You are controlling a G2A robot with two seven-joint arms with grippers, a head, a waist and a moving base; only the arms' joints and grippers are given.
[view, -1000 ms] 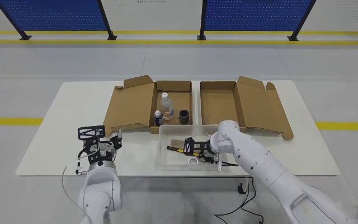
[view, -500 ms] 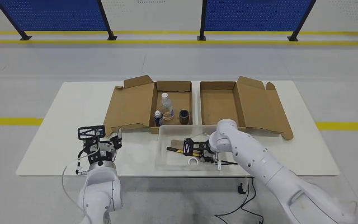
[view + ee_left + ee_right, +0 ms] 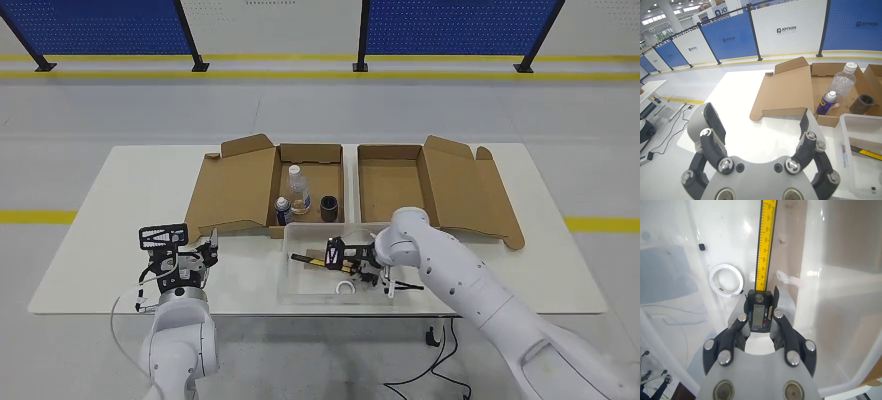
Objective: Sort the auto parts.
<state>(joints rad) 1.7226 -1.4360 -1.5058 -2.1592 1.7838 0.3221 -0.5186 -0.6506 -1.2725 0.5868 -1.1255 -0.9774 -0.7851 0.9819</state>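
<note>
Top view is showing the sorting partly done: a water bottle (image 3: pixel 297 188), spray can (image 3: pixel 283 210) and dark metal sleeve (image 3: pixel 330 208) are standing in the left carton (image 3: pixel 311 153), while the digital caliper (image 3: pixel 312 261) and an aluminium ring (image 3: pixel 345 288) are waiting in the clear bin (image 3: pixel 284 262) at 6 o'clock of the cartons. The right gripper (image 3: pixel 340 255) is pinching the caliper's display head, possibly holding it off the bin floor. Its long axis is running 3 to 9 o'clock, beam pointing toward 9. The left gripper (image 3: pixel 188 240) is hanging spread at the bin's 9 o'clock.
</note>
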